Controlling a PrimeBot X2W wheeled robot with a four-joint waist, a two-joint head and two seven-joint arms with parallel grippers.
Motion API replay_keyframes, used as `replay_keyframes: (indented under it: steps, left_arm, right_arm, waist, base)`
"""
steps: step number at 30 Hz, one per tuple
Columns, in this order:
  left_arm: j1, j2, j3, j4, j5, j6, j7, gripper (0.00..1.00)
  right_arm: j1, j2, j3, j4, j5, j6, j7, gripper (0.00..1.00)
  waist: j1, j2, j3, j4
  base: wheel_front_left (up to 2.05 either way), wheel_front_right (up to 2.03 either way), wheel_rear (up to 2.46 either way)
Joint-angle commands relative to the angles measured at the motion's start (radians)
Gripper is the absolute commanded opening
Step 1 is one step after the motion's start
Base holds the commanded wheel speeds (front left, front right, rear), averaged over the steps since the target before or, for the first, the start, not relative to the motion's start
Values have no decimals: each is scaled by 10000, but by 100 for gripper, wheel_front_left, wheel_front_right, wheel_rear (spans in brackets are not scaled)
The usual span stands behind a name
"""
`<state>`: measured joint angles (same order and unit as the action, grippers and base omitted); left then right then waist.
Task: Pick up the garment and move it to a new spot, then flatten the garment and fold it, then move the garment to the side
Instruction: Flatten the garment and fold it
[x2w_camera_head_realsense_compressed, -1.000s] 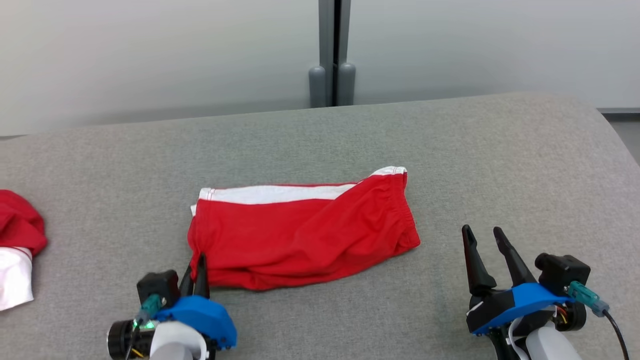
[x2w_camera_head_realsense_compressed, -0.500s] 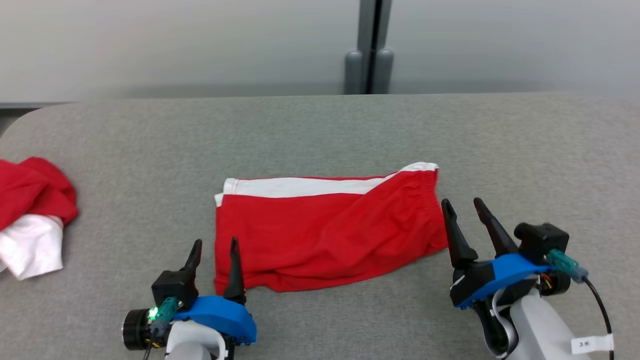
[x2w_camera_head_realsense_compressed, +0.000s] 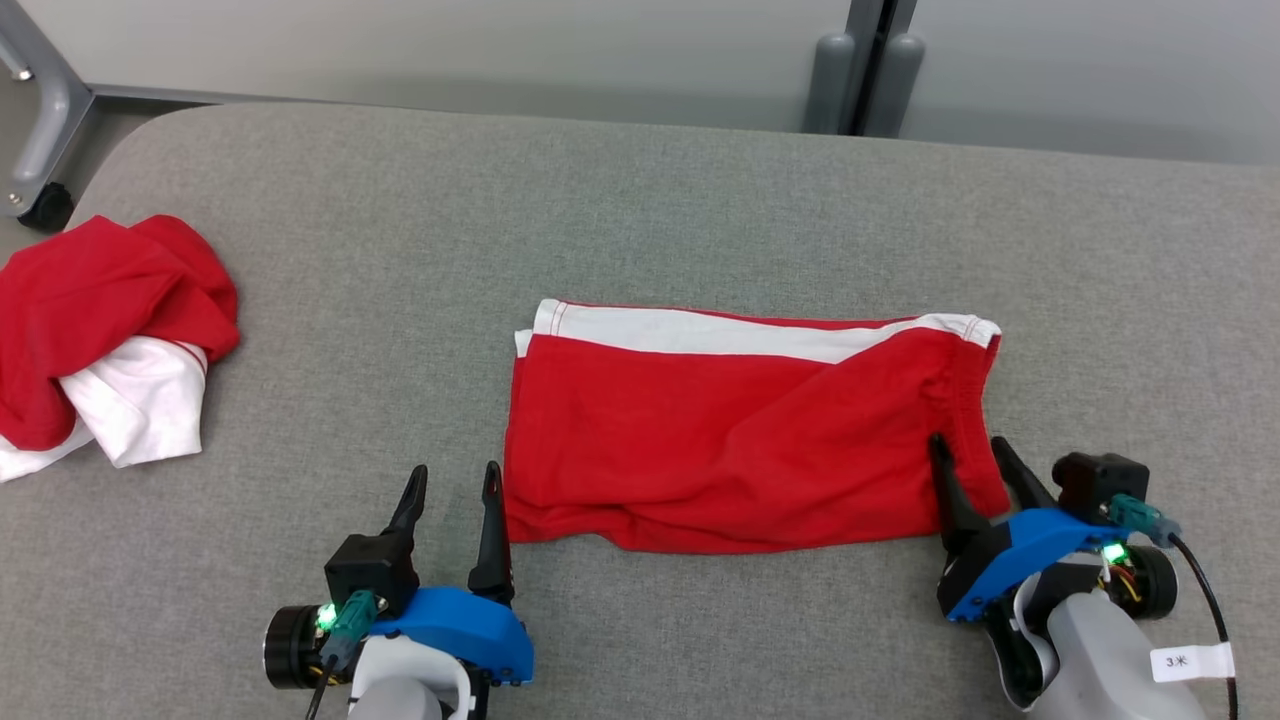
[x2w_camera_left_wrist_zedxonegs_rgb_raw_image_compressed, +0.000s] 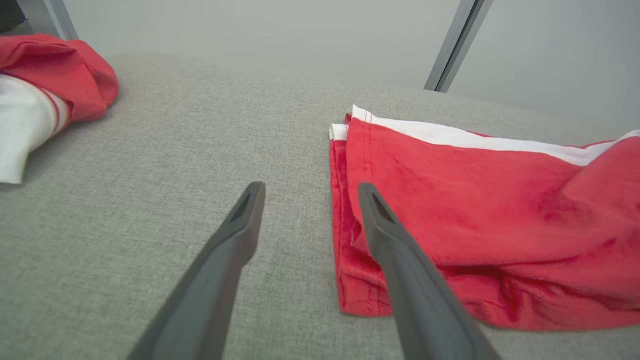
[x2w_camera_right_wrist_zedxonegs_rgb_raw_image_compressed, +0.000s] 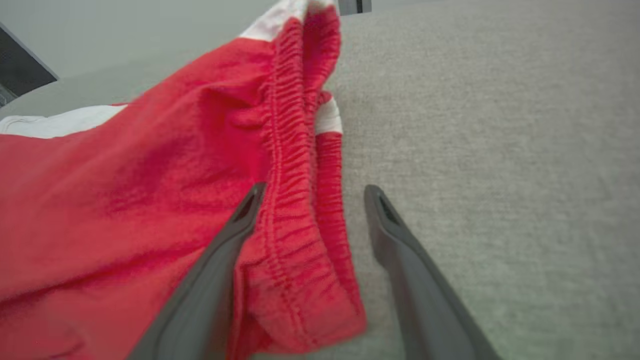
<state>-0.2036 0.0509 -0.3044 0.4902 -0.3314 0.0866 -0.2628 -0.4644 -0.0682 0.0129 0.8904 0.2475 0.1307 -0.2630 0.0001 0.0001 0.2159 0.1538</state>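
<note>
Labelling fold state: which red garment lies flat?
The centre garment, folded flat, white band along its far edge; the left garment is a crumpled heap.

Bare grey table (x2w_camera_head_realsense_compressed: 640, 200) behind the shorts (x2w_camera_head_realsense_compressed: 740, 440) and to their R: wide free room. Btwn shorts and the clothes pile (x2w_camera_head_realsense_compressed: 100, 330) at far L there's a broad open lane. L gripper (x2w_camera_head_realsense_compressed: 455, 470) sits at its near end, fingers spread, one just beside the shorts' edge. R gripper (x2w_camera_head_realsense_compressed: 967, 442) straddles the waistband, fingers apart. Strip in front of shorts, btwn the grippers, is free.
</note>
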Motion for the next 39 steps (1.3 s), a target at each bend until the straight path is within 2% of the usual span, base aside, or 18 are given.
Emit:
replay_keyframes:
  steps: [1,3,4,5,6,7,15,21,26,32,36,39]
  left_arm:
    - [-101,-10,8,-48,99,16,-28,100]
    - [-136,-10,72,-84,143,23,-28,100]
    - [-141,-11,93,-98,162,31,-28,100]
    - [-146,-11,104,-120,177,33,-28,100]
    - [-157,-10,126,-130,180,28,-28,100]
    - [-166,-8,143,-137,198,12,-28,100]
    - [-19,-10,226,-33,326,-112,-28,100]
    - [179,-9,196,84,282,-230,-28,100]
    - [265,-4,-31,169,126,-244,-28,100]
    - [239,-4,-513,191,-154,-203,-28,100]
    - [284,-6,-718,204,-316,-142,-28,100]
    - [327,-8,-850,233,-389,-141,-28,100]
  right_arm:
    - [23,-8,-41,186,64,0,2,100]
    - [169,19,-129,417,206,-10,11,100]
    - [244,30,-103,465,224,-10,34,95]
    - [324,50,-57,501,337,-10,35,44]
    - [411,74,7,540,415,-10,37,7]
    - [480,94,108,533,486,-8,46,0]
    - [652,96,408,-633,1437,-5,-12,0]
    - [922,-247,459,-1322,1781,1,-18,0]
    - [628,-365,1378,-2106,1895,1,-18,0]
    - [158,-327,3151,-2810,2143,1,-16,0]
    - [-204,-295,4191,-2551,2202,1,11,0]
    - [-396,-286,4582,-2037,2177,1,72,0]
  waist:
    - [-1,-1,57,18]
    - [-1,-1,103,-23]
    - [-1,-1,111,-51]
    - [-1,-1,114,-88]
    - [-1,-1,108,-127]
    - [-1,-1,100,-166]
    - [-1,-1,-232,-705]
    - [-1,-1,-654,-1180]
    - [-1,-1,-795,-1227]
    - [-1,-1,-827,-452]
    - [-1,-1,-824,418]
    - [-1,-1,-777,1104]
  base:
    - [0,0,0]
    - [0,0,0]
    - [0,0,0]
    - [0,0,0]
    - [0,0,0]
    - [0,0,0]
    - [0,0,0]
    - [0,0,0]
    - [0,0,0]
    - [0,0,0]
    - [0,0,0]
    - [0,0,0]
